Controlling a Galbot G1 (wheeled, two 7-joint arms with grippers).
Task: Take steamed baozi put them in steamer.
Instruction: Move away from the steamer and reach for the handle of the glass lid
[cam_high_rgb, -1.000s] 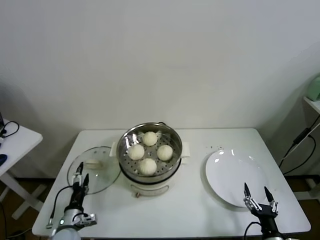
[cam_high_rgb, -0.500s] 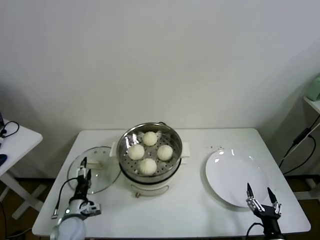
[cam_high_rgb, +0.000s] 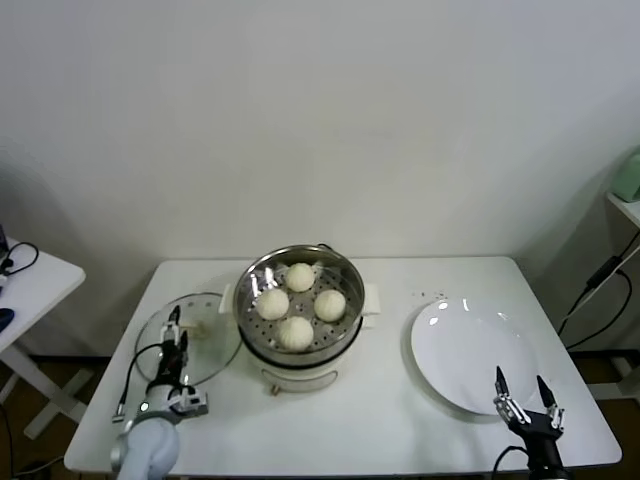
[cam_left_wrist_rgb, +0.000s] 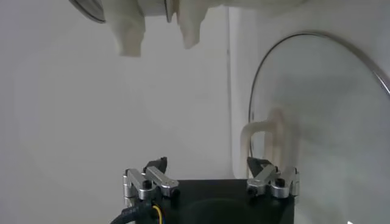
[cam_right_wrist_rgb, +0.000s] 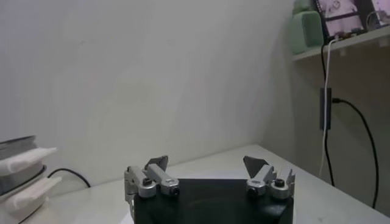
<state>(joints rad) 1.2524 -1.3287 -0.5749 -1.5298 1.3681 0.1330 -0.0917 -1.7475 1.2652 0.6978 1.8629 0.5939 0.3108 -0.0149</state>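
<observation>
Inspecting status: all four steamed baozi (cam_high_rgb: 297, 305) sit on the perforated tray inside the steamer (cam_high_rgb: 300, 308), clustered near its middle; the loading part of the task reads as complete.
Steamer position: centre of the white table (cam_high_rgb: 380, 420), between the glass lid (cam_high_rgb: 190, 335) on the robot's left and the white plate (cam_high_rgb: 470, 352) on its right.
Plate: bare, nothing resting on it, which agrees with the buns having all been moved across.
Lid: lying flat on the table just beside the steamer, its handle facing up; the steamer is uncovered.
Left gripper (cam_high_rgb: 176, 335): low at the near left of the table, over the near edge of the lid; jaws spread wide with nothing between them. The left wrist view shows the lid's rim and handle close ahead of its fingertips (cam_left_wrist_rgb: 156, 165).
Right gripper (cam_high_rgb: 523, 392): at the near right edge of the table, just past the plate's near rim; jaws spread wide, empty.
Change over the last second: left gripper has crept forward and inward, further over the near part of the lid; right gripper has drawn back slightly toward the table edge.
Reading: right arm appears to be retiring, its work finished; left arm seems to be closing on the lid, possibly to cover the steamer, though that is judgement only.
Risk: none evident to the buns.
</observation>
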